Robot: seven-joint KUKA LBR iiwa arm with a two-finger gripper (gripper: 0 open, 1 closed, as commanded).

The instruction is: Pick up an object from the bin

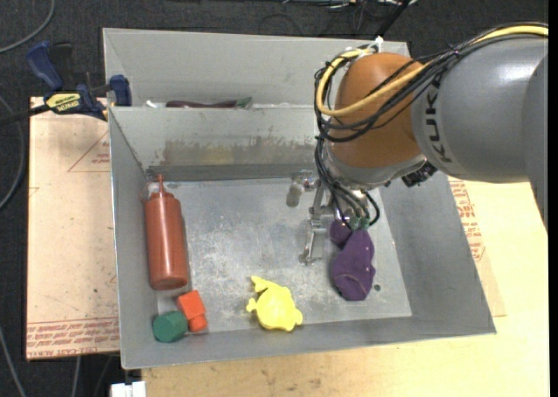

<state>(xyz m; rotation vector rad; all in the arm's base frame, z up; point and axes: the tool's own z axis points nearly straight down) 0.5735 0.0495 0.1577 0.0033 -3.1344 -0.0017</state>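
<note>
My gripper hangs low in the bin's right half, under the arm's orange cover. It stands open, and one metal finger reaches down to the bin floor. A purple eggplant-shaped toy lies just right of that finger, its upper end by the other finger. The toy's upper end shows between the fingers. A yellow toy lies near the front wall, below and left of the gripper.
A red-brown bottle lies along the left wall. An orange block and a green lump sit in the front left corner. The arm and its cables cover the bin's back right.
</note>
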